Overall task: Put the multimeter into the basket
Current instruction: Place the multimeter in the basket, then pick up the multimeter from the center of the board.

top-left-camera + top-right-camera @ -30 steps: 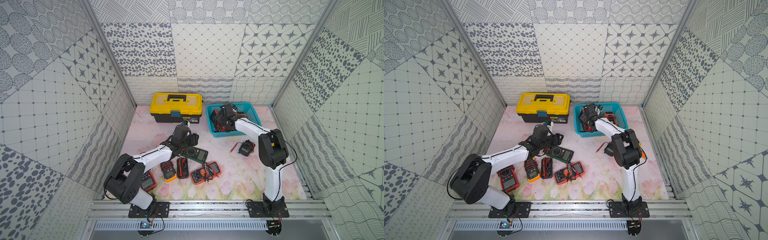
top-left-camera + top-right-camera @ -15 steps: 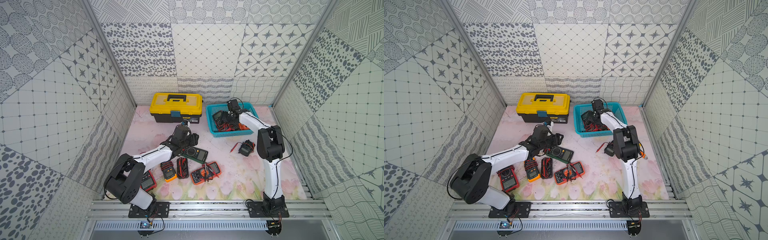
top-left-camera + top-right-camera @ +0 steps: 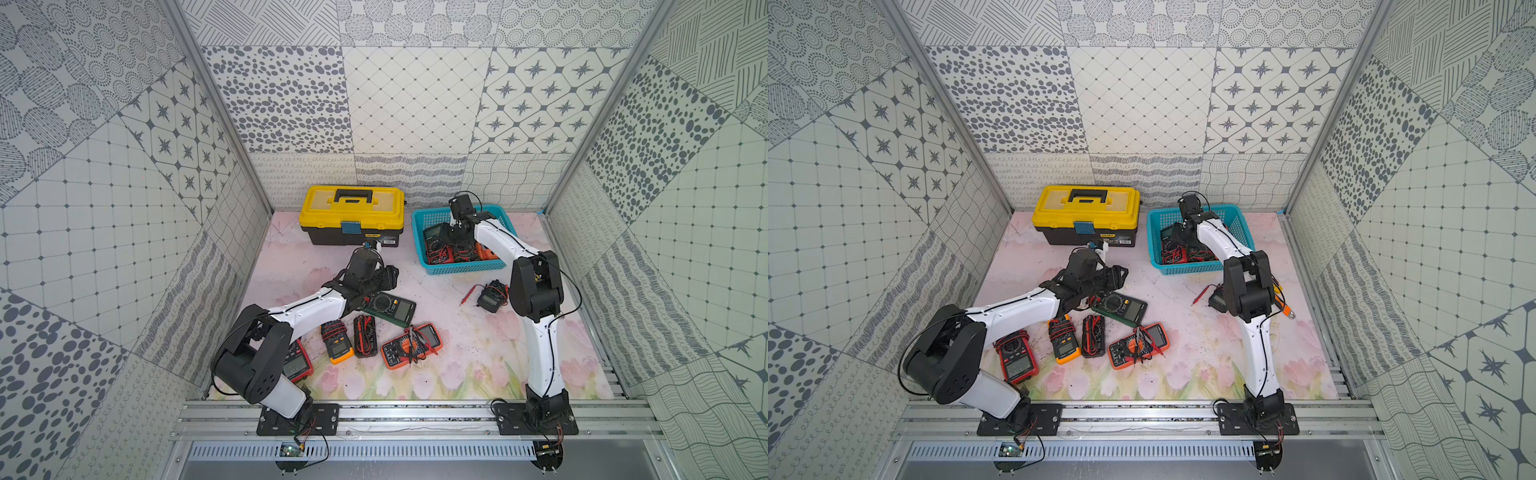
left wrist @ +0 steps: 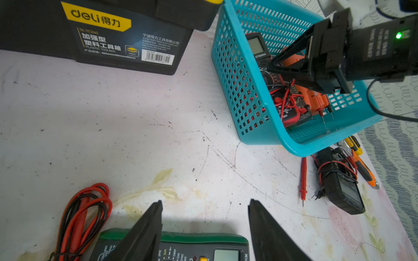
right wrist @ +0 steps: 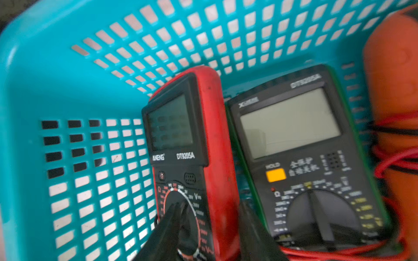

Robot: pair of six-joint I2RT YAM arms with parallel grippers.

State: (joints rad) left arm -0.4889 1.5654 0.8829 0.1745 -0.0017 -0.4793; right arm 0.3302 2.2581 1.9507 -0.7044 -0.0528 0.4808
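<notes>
Fingers of the left hand [image 4: 205,201] stand apart just above the green multimeter [image 4: 181,245], which lies flat on the table [image 4: 113,124] near its middle. Whether they touch it I cannot tell. A coil of red and black leads [image 4: 83,214] lies beside it.

The right hand [image 5: 210,208] hangs inside the basket [image 5: 67,90], its fingers drawn together over the red multimeter [image 5: 217,135]. The basket stands at the far edge of the table toward the right corner, just beside the yellow-lidded toolbox [image 3: 351,208]. In it lie the red multimeter, a dark multimeter [image 5: 294,146] with a green rim right next to it, and an orange multimeter [image 5: 389,79] wound with leads.

The red one reads "ANENG DT9205A". The dark one reads "DT9205A", with "HOLD" by a yellow button. The toolbox label shows "deli" and "PLASTIC TOOLBOX". A small black multimeter [image 3: 492,297] lies on the table in front of the basket.
</notes>
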